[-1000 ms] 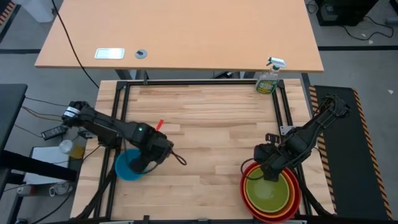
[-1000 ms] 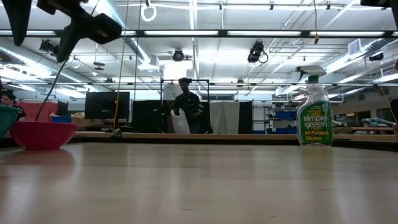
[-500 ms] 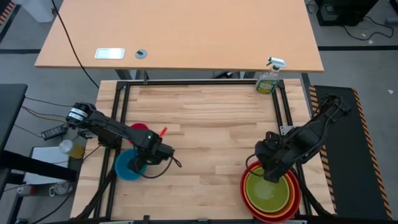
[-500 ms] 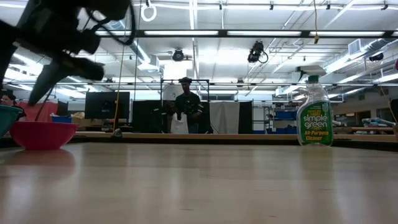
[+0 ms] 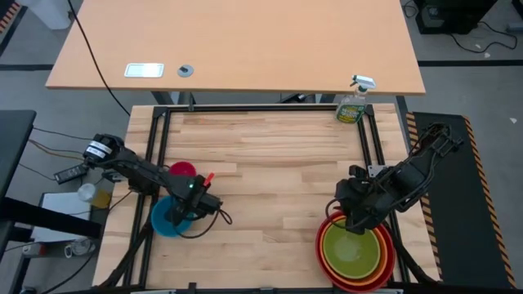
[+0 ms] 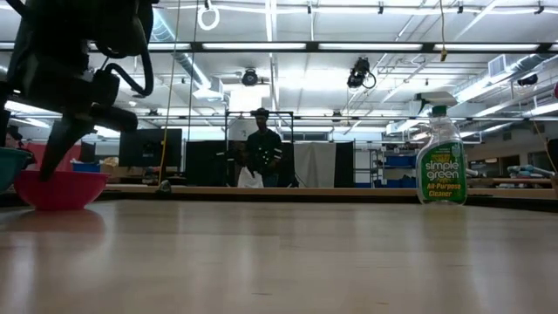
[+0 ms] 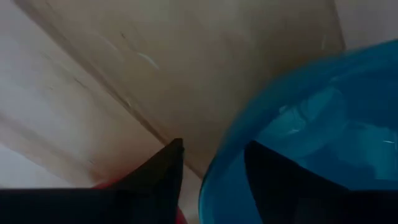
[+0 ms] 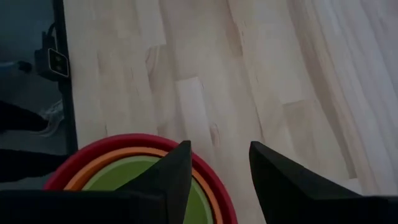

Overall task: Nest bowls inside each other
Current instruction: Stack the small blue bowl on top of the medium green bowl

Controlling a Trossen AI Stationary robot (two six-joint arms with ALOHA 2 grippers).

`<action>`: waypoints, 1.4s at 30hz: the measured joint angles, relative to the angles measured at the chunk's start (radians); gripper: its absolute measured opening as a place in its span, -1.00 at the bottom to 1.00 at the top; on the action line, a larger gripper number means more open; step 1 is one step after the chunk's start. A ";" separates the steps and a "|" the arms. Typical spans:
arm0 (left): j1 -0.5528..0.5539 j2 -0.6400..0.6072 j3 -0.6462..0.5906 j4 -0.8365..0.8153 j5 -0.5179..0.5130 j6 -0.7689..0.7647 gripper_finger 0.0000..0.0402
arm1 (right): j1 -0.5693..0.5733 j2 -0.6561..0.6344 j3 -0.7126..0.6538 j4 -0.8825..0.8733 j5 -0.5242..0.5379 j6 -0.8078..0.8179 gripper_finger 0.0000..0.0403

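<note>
The blue bowl [image 5: 166, 219] sits on its base near the table's left edge, and the small pink bowl [image 5: 181, 170] stands just beyond it. My left gripper [image 5: 189, 211] points down over the blue bowl's right rim, open, with one finger inside the bowl and one outside. At the near right the lime green bowl [image 5: 355, 251] lies nested in the orange bowl [image 8: 102, 167], which lies in the red bowl [image 5: 319, 243]. My right gripper [image 5: 351, 222] hangs open above this stack's far-left rim, with nothing between its fingers. My left gripper stands astride the blue bowl's rim [image 7: 214, 183], coming from above and pointing down. One finger [image 7: 163, 171] is outside the wall and the other finger [image 7: 273, 177] is inside. I cannot tell whether either finger touches the rim. The bowl rests on the table.
A green spray bottle [image 5: 353, 104] stands at the table's far right corner. A black frame rail [image 5: 155, 155] runs along the table's left side, close to the blue and pink bowls. Bare wood lies between the two arms. A person stands far off in the room [image 6: 259, 157].
My left gripper has come down from well above the table to the blue bowl's rim, drifting a little toward the near-left. My right arm has lifted slightly above the stacked bowls. The bowls have stayed in place.
</note>
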 joint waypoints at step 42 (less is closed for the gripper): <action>0.388 0.001 0.243 0.806 -0.241 -1.237 -0.90 | -0.443 0.000 -0.183 0.569 0.302 -0.183 -0.16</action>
